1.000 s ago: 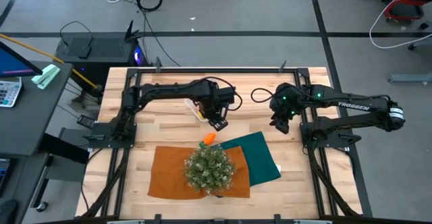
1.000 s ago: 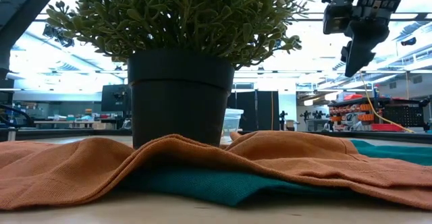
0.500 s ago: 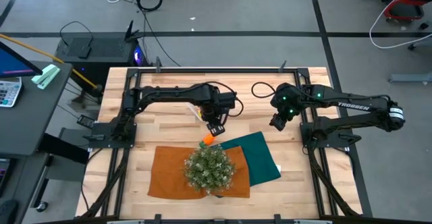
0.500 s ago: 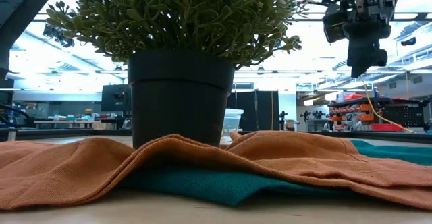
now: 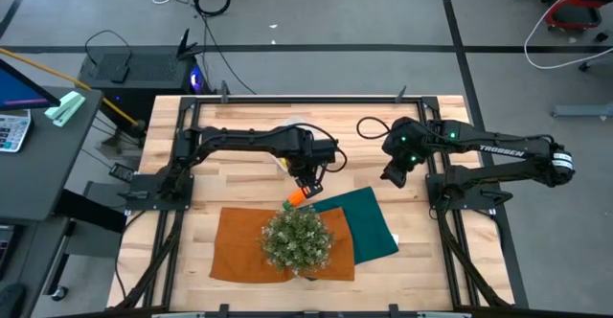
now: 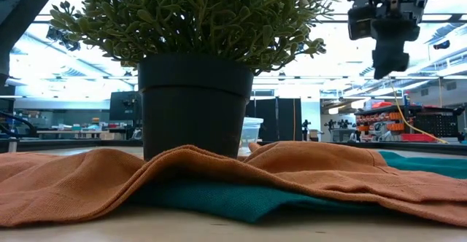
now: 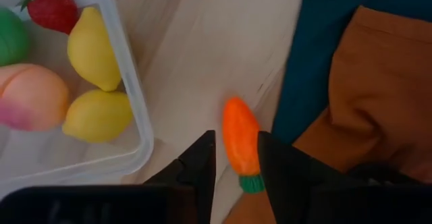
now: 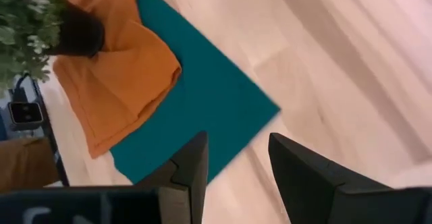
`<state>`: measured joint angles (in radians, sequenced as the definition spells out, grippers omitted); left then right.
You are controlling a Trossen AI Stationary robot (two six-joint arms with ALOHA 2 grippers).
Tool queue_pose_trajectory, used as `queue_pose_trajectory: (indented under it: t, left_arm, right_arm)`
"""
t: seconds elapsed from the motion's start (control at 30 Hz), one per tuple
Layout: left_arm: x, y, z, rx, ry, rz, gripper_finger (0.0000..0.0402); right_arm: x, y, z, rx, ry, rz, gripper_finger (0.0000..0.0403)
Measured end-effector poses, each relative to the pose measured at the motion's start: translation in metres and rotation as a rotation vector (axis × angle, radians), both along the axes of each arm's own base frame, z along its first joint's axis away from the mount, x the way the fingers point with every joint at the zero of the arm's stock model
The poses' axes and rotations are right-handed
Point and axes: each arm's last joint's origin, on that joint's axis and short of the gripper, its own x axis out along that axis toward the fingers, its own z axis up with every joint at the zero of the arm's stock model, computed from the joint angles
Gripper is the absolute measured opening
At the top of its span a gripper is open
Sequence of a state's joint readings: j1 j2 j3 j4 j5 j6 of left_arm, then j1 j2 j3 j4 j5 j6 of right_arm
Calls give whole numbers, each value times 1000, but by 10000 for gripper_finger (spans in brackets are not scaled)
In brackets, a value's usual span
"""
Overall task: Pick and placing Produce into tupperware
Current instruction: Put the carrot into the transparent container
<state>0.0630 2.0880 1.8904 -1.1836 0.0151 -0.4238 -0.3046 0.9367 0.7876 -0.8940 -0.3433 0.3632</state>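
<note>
Hovered left hand (image 7: 235,158) over the carrot (image 7: 241,143) beside the tupperware (image 7: 132,109), fingers narrowed above it, grip not yet confirmed. Waited right hand (image 8: 237,158) right of the carrot, slightly parted, empty. Pickup judged not yet imminent; transfer into tupperware outstanding.

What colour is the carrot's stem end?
Green, on an orange carrot; the left wrist view shows it best.
</note>
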Motion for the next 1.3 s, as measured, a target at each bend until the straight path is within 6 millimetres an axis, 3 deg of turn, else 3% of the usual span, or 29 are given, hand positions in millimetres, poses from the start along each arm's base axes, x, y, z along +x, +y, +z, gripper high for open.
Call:
queue_pose_trajectory:
  t: [0.23, 0.5, 0.6, 0.83, 1.13, 1.3]
  left_arm:
    - [0, 0, 0, -20, 1, 65, 110]
    - [-1, -4, 0, -237, 39, 476, 118]
    - [-1, -5, 0, -238, 42, 510, 131]
    - [0, -8, 0, -176, 25, 426, 201]
    - [0, -8, 0, -193, 30, 526, 310]
    - [4, -12, -16, -187, 89, 549, 342]
  right_arm:
    - [10, -3, 7, -57, -132, 22, 123]
    - [12, -4, 9, -130, -173, 102, 123]
    - [12, -4, 9, -173, -176, 134, 123]
    - [12, -4, 9, -239, -188, 207, 123]
    - [12, -4, 9, -260, -193, 234, 123]
    - [12, -4, 9, -265, -194, 241, 123]
